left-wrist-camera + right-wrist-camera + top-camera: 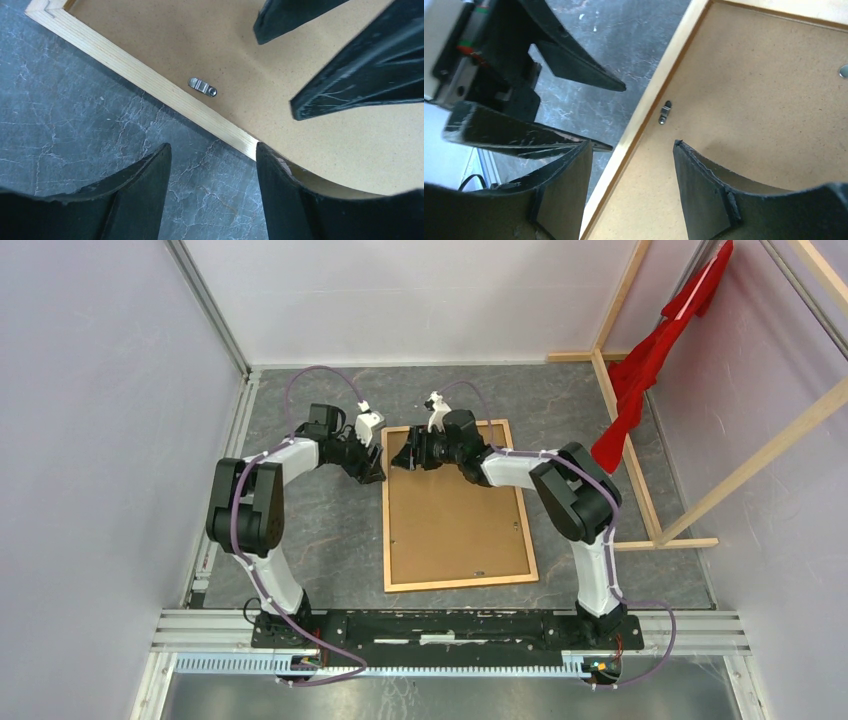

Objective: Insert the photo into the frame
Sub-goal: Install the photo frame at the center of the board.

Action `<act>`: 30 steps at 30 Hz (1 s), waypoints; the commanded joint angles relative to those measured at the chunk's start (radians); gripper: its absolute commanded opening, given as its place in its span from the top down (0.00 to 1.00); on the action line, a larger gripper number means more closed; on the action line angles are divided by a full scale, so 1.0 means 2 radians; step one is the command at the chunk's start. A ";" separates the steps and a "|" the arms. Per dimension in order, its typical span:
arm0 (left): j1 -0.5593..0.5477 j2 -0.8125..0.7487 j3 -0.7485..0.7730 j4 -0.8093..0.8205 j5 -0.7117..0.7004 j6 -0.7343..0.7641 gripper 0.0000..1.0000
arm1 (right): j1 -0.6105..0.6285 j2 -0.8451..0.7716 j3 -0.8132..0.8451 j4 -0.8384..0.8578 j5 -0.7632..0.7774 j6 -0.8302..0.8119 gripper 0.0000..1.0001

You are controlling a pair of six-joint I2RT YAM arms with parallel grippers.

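The frame (455,583) lies back-up on the grey table, thin wood around a plain brown backing board (455,515). The photo is hidden. My left gripper (372,472) hangs open at the frame's upper left edge. In the left wrist view it (213,146) is over bare table, one fingertip (265,155) at the wooden rail (150,80), a small metal clip (202,86) beyond. My right gripper (405,452) is open above the same corner. In the right wrist view it (631,142) straddles the rail (659,75) near the clip (665,112).
Pale wooden beams (640,470) with a red cloth (650,350) stand at the right of the table. White walls close in on the left and back. A metal rail (450,625) carries both arm bases at the near edge. The two grippers are close together.
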 commanded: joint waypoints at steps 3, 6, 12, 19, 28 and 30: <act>-0.001 0.014 0.010 0.018 0.009 -0.012 0.38 | -0.004 0.044 0.055 0.003 -0.022 -0.009 0.36; -0.001 0.020 0.009 0.021 0.010 -0.012 0.42 | -0.003 0.063 0.074 -0.001 -0.029 -0.010 0.38; -0.001 0.029 0.008 0.023 0.007 -0.012 0.44 | -0.004 0.091 0.102 -0.013 -0.040 -0.011 0.42; -0.001 0.032 0.008 0.019 0.001 -0.008 0.45 | -0.007 0.119 0.129 -0.030 -0.048 -0.013 0.43; -0.001 0.033 0.011 0.013 -0.004 -0.003 0.47 | -0.007 0.133 0.138 -0.032 -0.066 -0.012 0.46; -0.001 0.033 0.011 0.013 -0.005 -0.003 0.47 | -0.007 0.135 0.140 -0.030 -0.074 -0.012 0.48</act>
